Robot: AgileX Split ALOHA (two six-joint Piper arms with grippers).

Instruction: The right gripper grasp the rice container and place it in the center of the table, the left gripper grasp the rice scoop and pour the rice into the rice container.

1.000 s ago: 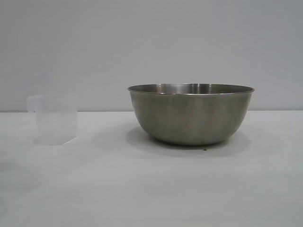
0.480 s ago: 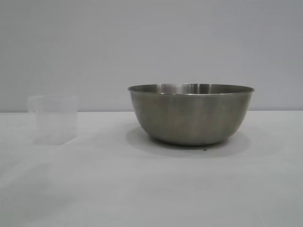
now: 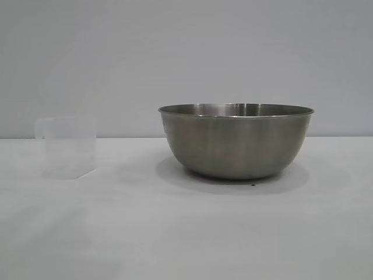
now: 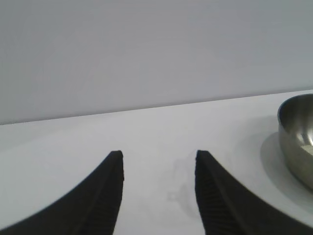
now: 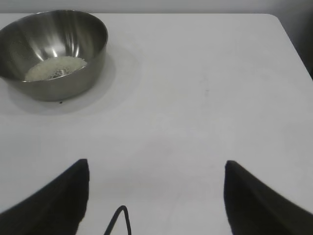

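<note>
Presently on the white table [image 3: 186, 233]: steel rice container [image 3: 235, 140] upright near centre, rice [image 5: 55, 67] heaped inside; translucent rice scoop [image 3: 67, 147] upright, well apart to its left; left gripper [image 4: 157, 164] partly spread, holding nothing; right gripper [image 5: 156, 171] wide apart, holding nothing, away from the bowl.

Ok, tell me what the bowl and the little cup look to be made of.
Rice container: most likely stainless steel with a brushed grey finish; it has dull streaky reflections and a thin bright rolled rim. Rice scoop: probably translucent whitish plastic; the wall and table edge show faintly through its cloudy sides.
</note>
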